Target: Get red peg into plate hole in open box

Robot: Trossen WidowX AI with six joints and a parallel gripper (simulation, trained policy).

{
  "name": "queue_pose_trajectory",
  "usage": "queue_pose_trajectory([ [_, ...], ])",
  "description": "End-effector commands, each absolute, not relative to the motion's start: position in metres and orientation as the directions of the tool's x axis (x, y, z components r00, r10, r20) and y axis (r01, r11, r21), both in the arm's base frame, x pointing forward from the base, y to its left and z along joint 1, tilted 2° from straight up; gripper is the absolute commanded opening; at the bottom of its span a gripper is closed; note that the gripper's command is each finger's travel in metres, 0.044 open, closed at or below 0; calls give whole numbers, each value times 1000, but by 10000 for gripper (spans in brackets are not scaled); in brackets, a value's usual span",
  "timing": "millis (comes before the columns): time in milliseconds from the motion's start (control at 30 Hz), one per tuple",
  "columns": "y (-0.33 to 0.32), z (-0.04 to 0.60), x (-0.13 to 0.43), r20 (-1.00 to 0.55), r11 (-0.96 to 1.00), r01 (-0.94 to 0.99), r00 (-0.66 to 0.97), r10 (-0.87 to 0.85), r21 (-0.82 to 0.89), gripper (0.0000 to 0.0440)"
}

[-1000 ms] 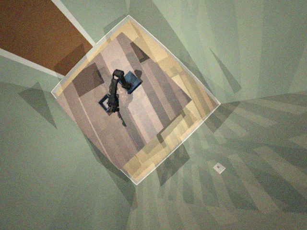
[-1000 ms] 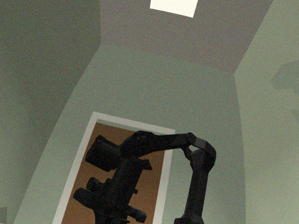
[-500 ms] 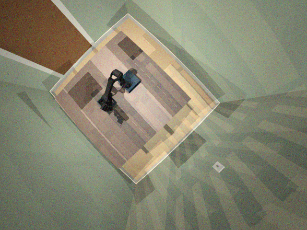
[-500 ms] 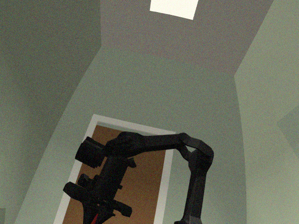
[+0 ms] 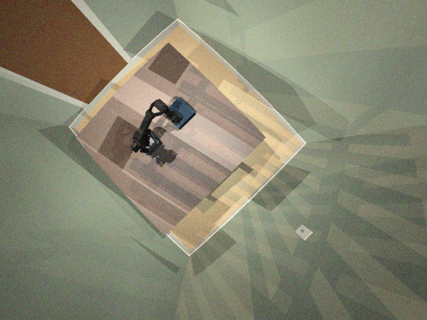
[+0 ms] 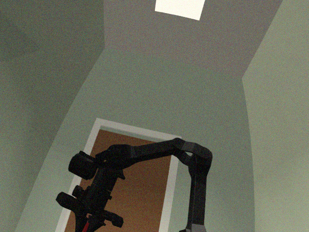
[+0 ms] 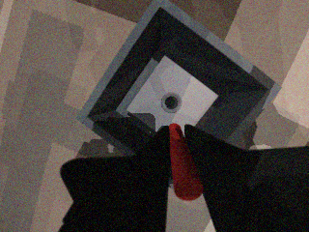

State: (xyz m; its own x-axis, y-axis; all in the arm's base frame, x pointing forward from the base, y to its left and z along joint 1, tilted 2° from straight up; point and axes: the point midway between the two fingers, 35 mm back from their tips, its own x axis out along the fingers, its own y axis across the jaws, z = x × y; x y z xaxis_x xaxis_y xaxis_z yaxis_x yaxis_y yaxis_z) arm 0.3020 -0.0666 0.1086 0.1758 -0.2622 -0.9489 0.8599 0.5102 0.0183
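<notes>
Currently, red peg (image 6: 85, 227) (image 7: 185, 169) between fingers — clamped; its far tip between fingertips.

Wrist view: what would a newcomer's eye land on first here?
Probably the red peg, clamped between the black fingers of the pincer at the lower middle. Just above it in the picture, the open blue-grey box frames a pale plate with a dark round hole near its centre.
</notes>
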Motion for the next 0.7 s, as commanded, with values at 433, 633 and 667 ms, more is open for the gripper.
queue_pose_trajectory([
  [433,-94,69,318,-969,487,873,130,-212,11,23],
  [633,-100,54,319,-974,514,858,96,-205,-24,146],
  [667,-100,53,320,-975,516,856,92,-204,-27,149],
])
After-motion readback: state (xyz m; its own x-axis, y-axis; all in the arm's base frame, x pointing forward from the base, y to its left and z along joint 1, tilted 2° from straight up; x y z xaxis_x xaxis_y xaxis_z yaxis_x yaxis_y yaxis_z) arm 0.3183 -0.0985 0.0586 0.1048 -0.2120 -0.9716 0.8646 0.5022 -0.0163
